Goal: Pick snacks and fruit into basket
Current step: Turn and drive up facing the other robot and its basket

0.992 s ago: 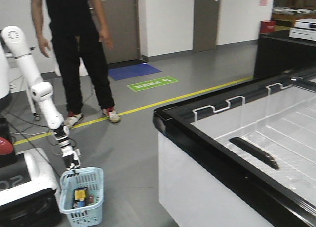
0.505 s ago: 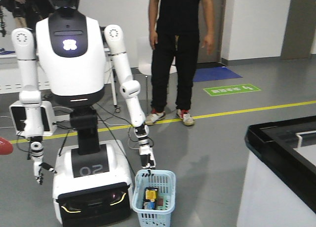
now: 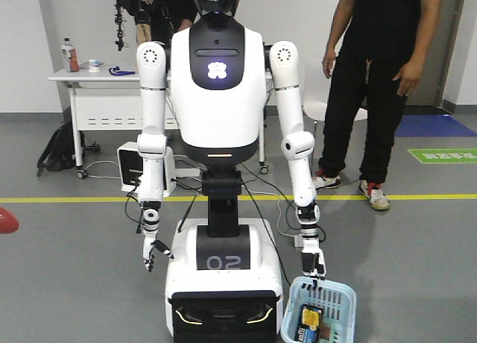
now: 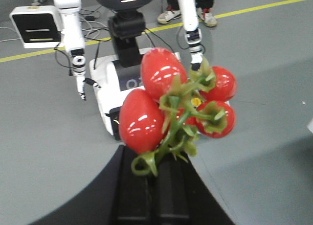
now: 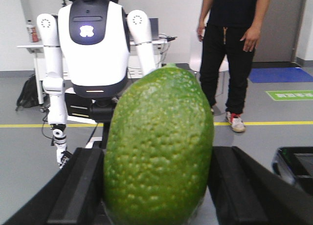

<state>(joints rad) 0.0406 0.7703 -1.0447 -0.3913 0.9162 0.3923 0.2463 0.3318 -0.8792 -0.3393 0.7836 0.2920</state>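
A white humanoid robot (image 3: 221,171) stands directly ahead, its hand on the light blue basket (image 3: 320,309). Open grey floor (image 3: 67,283) lies either side; a person (image 3: 376,82) stands behind.

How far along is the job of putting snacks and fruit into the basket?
Partly done. The light blue basket, hanging from the humanoid robot's hand, already holds a dark box with yellow print. In hand: the left gripper grips a bunch of red tomatoes, the right gripper a green fruit. Left: both fruits are not yet in the basket.
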